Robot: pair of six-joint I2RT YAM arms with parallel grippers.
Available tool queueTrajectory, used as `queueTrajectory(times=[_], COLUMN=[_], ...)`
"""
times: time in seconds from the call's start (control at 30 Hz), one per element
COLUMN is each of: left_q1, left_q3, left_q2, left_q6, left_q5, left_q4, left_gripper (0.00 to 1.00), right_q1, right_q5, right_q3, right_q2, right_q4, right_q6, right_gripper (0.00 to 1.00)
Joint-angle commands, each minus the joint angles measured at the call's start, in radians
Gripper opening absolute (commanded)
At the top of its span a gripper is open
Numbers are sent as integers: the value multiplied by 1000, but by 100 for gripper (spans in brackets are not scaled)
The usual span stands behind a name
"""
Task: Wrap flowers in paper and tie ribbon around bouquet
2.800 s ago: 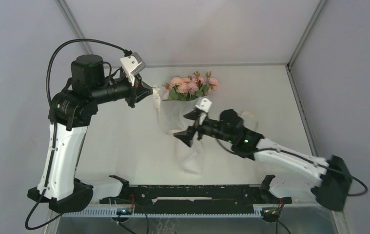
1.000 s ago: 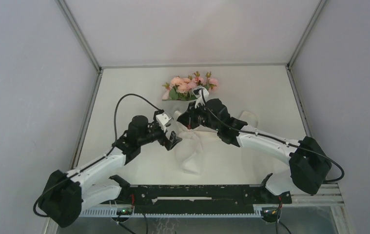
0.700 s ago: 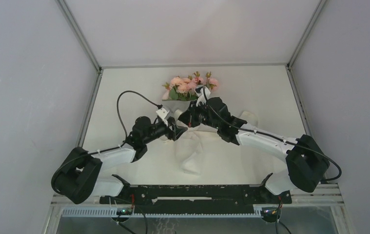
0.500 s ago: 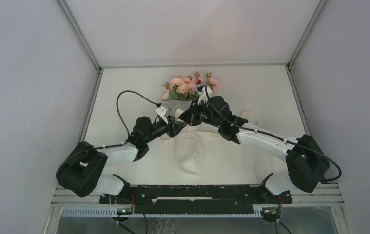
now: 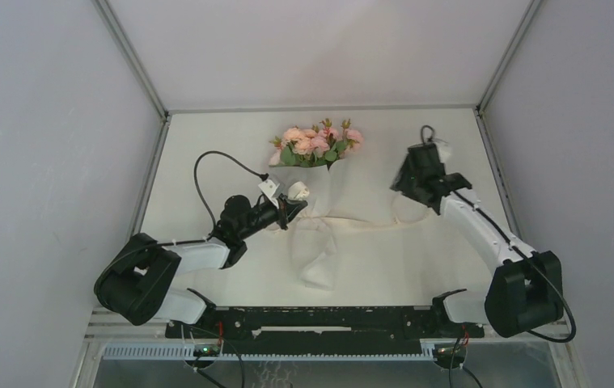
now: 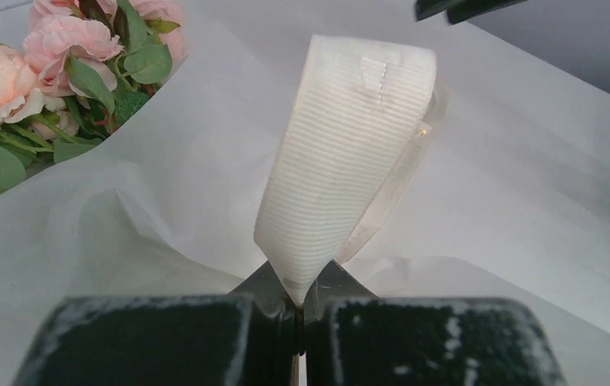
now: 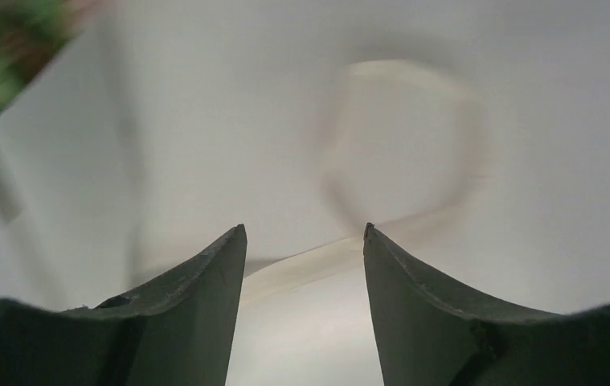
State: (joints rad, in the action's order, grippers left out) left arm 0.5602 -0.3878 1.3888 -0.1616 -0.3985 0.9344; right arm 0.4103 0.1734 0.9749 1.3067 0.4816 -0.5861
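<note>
At the lower centre of the overhead frame, the narrow tail of the paper [image 5: 317, 271] lies creased on the white table [image 5: 198, 162]. Just above it, left of centre, the left gripper [image 5: 290, 207] is clamped tight on the ribbon [image 6: 341, 161]. In the wrist view the cream band rises from the closed jaws as a tall, upright loop against the translucent sheet. From that pinch a thin strand runs to the right across the paper to a loose loop at centre right. Above that loop, in the upper right of the frame, the right gripper [image 5: 403, 187] hangs with its jaws parted and nothing between them. Its blurred wrist view shows strand and loop lying beyond the fingertips. At top centre the flowers [image 5: 317, 144], pink roses with green leaves, fan out of the paper's wide mouth near the table's far edge.
</note>
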Motion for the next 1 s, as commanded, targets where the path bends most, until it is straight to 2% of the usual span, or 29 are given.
queueTrajectory(times=[0.0, 0.17, 0.4, 0.5, 0.53, 0.57, 0.6, 0.73, 0.83, 0.87, 0.97], left_q1=[2, 2, 2, 2, 2, 2, 1, 2, 9, 14, 25], left_q3=[21, 26, 44, 49, 50, 51, 52, 58, 67, 70, 75], left_q2=[-12, -20, -35, -42, -45, -47, -51, -60, -69, -73, -90], left_q6=[113, 130, 159, 194, 203, 211, 221, 277, 345, 384, 455], left_q5=[-33, -33, -63, -69, -73, -77, -79, -90, -118, -128, -155], left_q4=[51, 31, 40, 40, 40, 38, 37, 27, 12, 2, -40], left_gripper=[0, 0, 0, 0, 0, 0, 0, 0, 0, 0, 0], right_q1=[-190, -168, -212, -212, -216, -222, -229, -283, -298, -258, 6], right_q5=[121, -98, -163, -131, -143, -159, -162, -144, -121, -101, -28], right_q3=[0, 30, 106, 160, 163, 164, 164, 181, 307, 371, 646], right_q2=[9, 86, 377, 473, 490, 498, 492, 338, 210, 196, 279], right_q4=[267, 85, 58, 90, 90, 92, 101, 114, 82, 57, 15], right_q6=[-3, 138, 196, 205, 207, 209, 209, 195, 118, 94, 91], right_gripper=[64, 66, 64, 53, 42, 12, 0, 0, 0, 0, 0])
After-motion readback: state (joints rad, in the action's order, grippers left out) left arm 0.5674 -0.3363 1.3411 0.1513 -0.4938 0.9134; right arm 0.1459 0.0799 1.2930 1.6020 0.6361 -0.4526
